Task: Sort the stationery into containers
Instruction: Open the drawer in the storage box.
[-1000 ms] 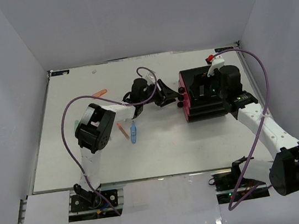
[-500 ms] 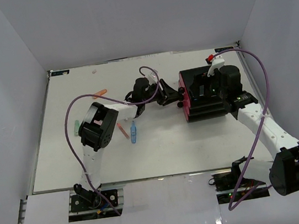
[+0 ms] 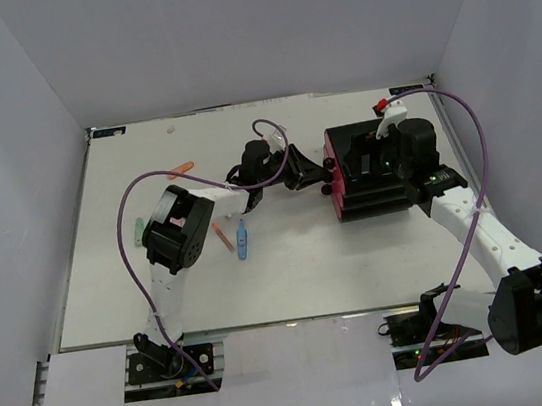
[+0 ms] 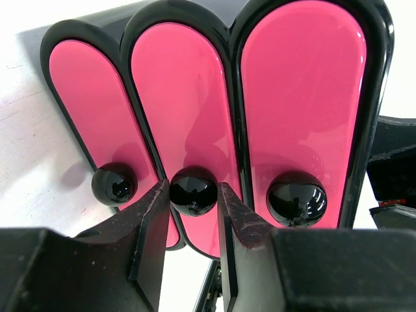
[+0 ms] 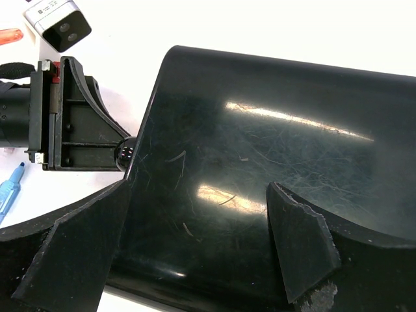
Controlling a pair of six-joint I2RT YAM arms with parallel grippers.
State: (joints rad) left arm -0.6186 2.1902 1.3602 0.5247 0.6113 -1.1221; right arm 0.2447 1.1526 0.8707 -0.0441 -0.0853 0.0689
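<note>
The black three-tier cabinet (image 3: 370, 199) stands at the right, its magenta-pink drawers (image 4: 188, 110) all shut. My left gripper (image 4: 193, 195) is at the cabinet front (image 3: 316, 176), its fingers (image 4: 151, 221) pressed on both sides of the middle drawer's round black knob (image 4: 193, 190). My right gripper (image 5: 198, 188) is wide open over the cabinet's top (image 5: 273, 130), in the top view (image 3: 375, 163). On the table lie an orange pen (image 3: 181, 169), a green-capped item (image 3: 139, 231), a salmon pen (image 3: 222, 236) and a light-blue piece (image 3: 242, 239). Other stationery is hidden.
White walls close the table on the left, back and right. The left arm's purple cable (image 3: 134, 197) loops over the pens. The right arm's cable (image 3: 475, 144) arcs beside the cabinet. The left elbow (image 3: 176, 231) hangs above the loose pens.
My left gripper has closed on the knob at the cabinet front, and its elbow has shifted slightly right. The right arm and the cabinet have not moved.
</note>
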